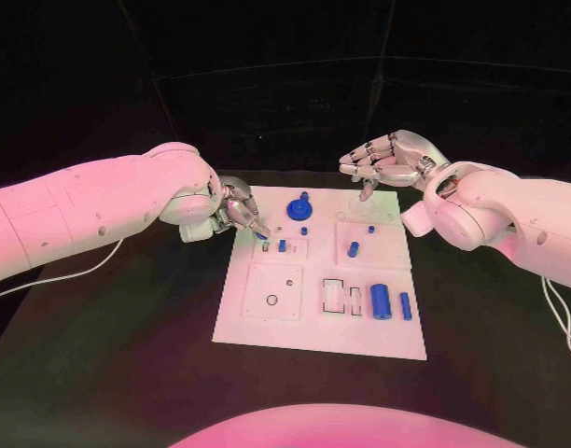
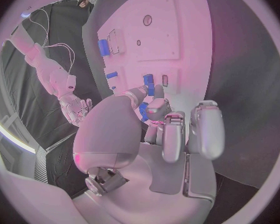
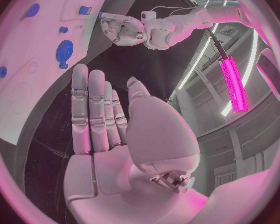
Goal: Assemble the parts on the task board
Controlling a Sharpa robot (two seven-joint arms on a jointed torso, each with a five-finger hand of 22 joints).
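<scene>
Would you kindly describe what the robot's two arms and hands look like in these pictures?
Both arms are smooth, rounded white shells with small dark dots along them. The left arm and right arm each trail a thin pale cable. The silver many-fingered left hand and right hand have segmented metallic fingers.

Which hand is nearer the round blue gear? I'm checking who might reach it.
Left, narrowly. The left hand sits beside the gear at the board's left edge; the right hand hovers near its far right corner.

Black table [image 1: 124, 355], ceiling light strips [image 3: 233, 82]
</scene>
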